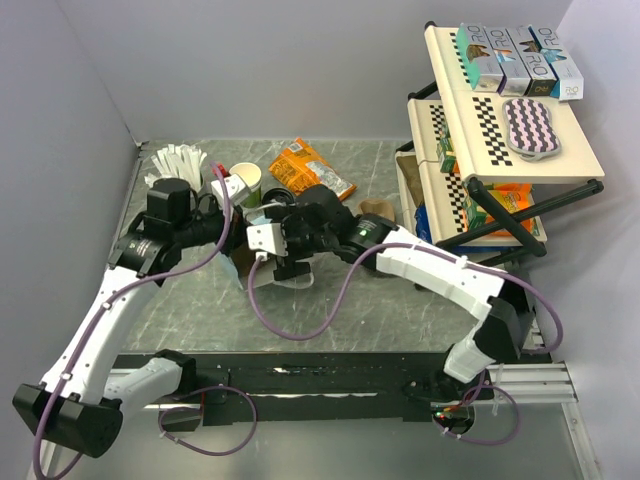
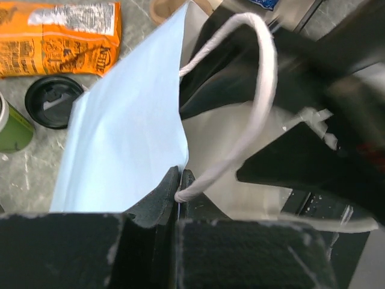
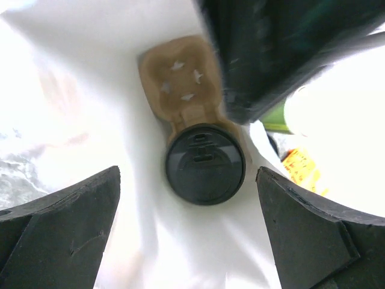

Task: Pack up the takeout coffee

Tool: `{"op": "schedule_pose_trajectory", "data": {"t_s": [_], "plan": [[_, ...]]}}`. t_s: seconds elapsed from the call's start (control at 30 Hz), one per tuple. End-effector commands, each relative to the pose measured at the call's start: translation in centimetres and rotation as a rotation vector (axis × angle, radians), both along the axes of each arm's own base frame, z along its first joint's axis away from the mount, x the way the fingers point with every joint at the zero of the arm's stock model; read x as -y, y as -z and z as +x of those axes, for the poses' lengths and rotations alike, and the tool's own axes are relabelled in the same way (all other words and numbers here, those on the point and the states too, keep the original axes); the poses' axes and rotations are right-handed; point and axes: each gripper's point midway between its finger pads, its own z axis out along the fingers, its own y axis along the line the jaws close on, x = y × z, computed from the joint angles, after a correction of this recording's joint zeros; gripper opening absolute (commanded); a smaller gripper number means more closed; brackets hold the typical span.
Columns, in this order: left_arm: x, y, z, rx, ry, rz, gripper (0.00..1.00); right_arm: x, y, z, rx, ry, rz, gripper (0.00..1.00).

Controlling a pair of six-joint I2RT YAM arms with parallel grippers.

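The takeout coffee (image 3: 206,164) shows only its round black lid. It stands in a brown cardboard cup carrier (image 3: 177,78) at the bottom of a paper bag (image 3: 120,90), white inside and light blue outside (image 2: 126,132). My right gripper (image 3: 192,241) is open and empty above the lid, inside the bag's mouth; in the top view (image 1: 285,250) it hides most of the bag (image 1: 240,265). My left gripper (image 2: 178,183) is shut on the bag's rim beside the white cord handle (image 2: 264,90), and it also shows in the top view (image 1: 240,205).
A lidless white-and-green cup (image 1: 245,180), a second black lid (image 2: 53,101) and an orange snack pack (image 1: 310,170) lie behind the bag. A grey cup of white sticks (image 1: 178,160) stands at the back left. A tilted shelf rack (image 1: 500,140) with boxes fills the right.
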Motion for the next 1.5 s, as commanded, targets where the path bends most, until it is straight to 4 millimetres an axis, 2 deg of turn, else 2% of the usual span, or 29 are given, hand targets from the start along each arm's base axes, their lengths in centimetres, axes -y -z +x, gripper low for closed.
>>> {"op": "schedule_pose_trajectory", "data": {"t_s": [0.0,0.13,0.37,0.43,0.53,0.57,0.67,0.8,0.83,0.87,0.93,0.97,1.07,1.23,1.37,1.4,1.43,1.47], "plan": [[0.2,-0.9,-0.2,-0.070,-0.003,-0.039,0.01,0.3,-6.0,-1.2,0.037,-0.032,0.117,1.00],[-0.5,-0.9,0.7,-0.094,-0.034,-0.038,0.01,1.2,-8.4,-1.5,0.050,0.000,0.169,1.00],[-2.1,-1.9,2.8,-0.088,-0.069,-0.045,0.01,2.5,-15.2,-0.8,0.101,0.114,0.347,1.00],[-2.5,-1.9,3.1,-0.103,-0.069,-0.048,0.01,3.1,-16.8,-1.3,0.104,0.114,0.386,1.00],[-3.0,-1.6,3.8,-0.113,-0.075,-0.038,0.01,3.7,-17.2,-2.3,0.106,0.075,0.381,1.00],[-3.1,-1.5,4.0,-0.112,-0.077,-0.031,0.01,3.9,-17.0,-2.6,0.105,0.059,0.367,1.00],[-3.9,-1.7,5.1,-0.087,-0.104,-0.015,0.01,4.5,-14.2,-3.3,0.056,0.027,0.281,1.00],[-4.9,-2.3,6.1,-0.056,-0.135,0.004,0.01,5.0,-11.3,-2.9,-0.025,0.024,0.243,0.95],[-5.0,-2.6,6.4,-0.047,-0.143,0.007,0.01,4.9,-10.7,-2.2,-0.029,0.029,0.234,0.92],[-5.1,-2.6,6.6,-0.044,-0.149,0.010,0.06,4.8,-9.8,-2.1,-0.037,0.023,0.219,0.91],[-5.3,-3.0,7.1,-0.041,-0.171,0.013,0.25,4.6,-9.0,-1.0,-0.032,0.034,0.207,0.90],[-5.4,-3.2,7.2,-0.040,-0.178,0.014,0.41,4.5,-8.9,-0.7,-0.039,0.037,0.210,0.90],[-5.9,-4.3,7.9,-0.004,-0.213,0.013,0.63,4.3,-8.8,0.5,-0.095,0.070,0.229,0.89],[-6.4,-5.3,8.6,0.032,-0.249,0.022,0.68,3.3,-7.4,2.3,-0.090,0.077,0.236,0.88],[-6.6,-5.3,9.0,0.033,-0.258,0.029,0.65,2.0,-6.7,3.0,-0.080,0.030,0.222,0.83],[-6.6,-5.3,9.1,0.033,-0.258,0.030,0.64,1.4,-6.0,3.0,-0.099,0.006,0.213,0.79],[-6.6,-5.3,9.1,0.030,-0.256,0.028,0.62,1.1,-6.6,3.1,-0.092,-0.009,0.218,0.77],[-6.5,-5.3,9.1,0.029,-0.255,0.026,0.61,0.8,-5.8,3.0,-0.111,-0.026,0.196,0.71]]}}
